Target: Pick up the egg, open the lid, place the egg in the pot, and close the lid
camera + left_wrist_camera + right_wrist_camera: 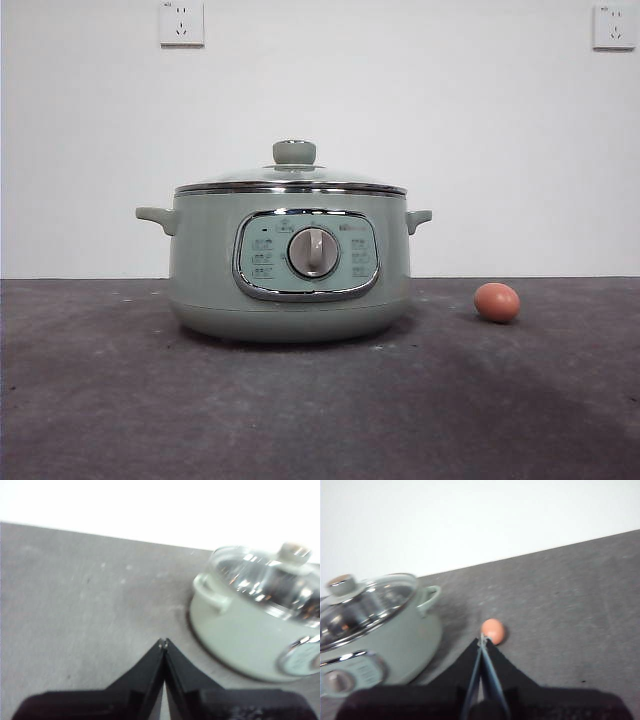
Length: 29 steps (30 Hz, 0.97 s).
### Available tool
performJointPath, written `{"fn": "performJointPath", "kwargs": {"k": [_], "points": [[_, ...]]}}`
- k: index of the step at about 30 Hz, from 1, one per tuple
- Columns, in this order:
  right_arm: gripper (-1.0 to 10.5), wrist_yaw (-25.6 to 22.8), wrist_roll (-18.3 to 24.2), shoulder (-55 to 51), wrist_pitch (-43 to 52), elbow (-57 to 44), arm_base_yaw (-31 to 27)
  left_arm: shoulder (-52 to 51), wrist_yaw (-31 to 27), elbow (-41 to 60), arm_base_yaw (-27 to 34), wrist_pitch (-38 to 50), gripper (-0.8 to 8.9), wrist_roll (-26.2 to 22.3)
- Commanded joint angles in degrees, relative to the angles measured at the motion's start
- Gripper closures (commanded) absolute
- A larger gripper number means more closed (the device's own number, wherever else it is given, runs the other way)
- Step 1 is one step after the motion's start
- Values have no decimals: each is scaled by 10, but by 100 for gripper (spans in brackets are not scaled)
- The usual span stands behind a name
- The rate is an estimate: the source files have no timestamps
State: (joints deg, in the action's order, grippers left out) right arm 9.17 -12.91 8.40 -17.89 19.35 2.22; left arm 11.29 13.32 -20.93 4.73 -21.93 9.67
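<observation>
The sage-green pot (290, 270) stands in the middle of the dark table with the glass lid (292, 180) shut on it. The brown-orange egg (497, 302) lies on the table to the pot's right. My left gripper (163, 642) is shut and empty, above the table beside the pot (240, 635) and its lid (270, 580). My right gripper (482, 639) is shut and empty, above the table with the egg (493, 630) just beyond its tips, apart from it. The pot (385, 635) and lid (365, 605) show to one side. Neither arm shows in the front view.
A white wall with two power sockets (181, 22) (613, 26) stands behind the table. The dark grey table (320, 420) stretches in front of the pot and to both sides.
</observation>
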Motion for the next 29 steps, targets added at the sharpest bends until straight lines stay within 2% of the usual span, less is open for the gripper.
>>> {"fn": "performJointPath", "kwargs": {"k": [1,8,17,29], "points": [[958,23,-1,36,-26,56,0,20,14,-46,1,-34,820,-2],[958,84,78,151,-163,219,0,92,92,-163,1,-129,820,-53],[958,119,186,271,-350,393,0,173,151,-291,-4,-241,820,-111],[932,119,193,308,-365,418,1,218,155,-317,-30,-252,797,-118]]}}
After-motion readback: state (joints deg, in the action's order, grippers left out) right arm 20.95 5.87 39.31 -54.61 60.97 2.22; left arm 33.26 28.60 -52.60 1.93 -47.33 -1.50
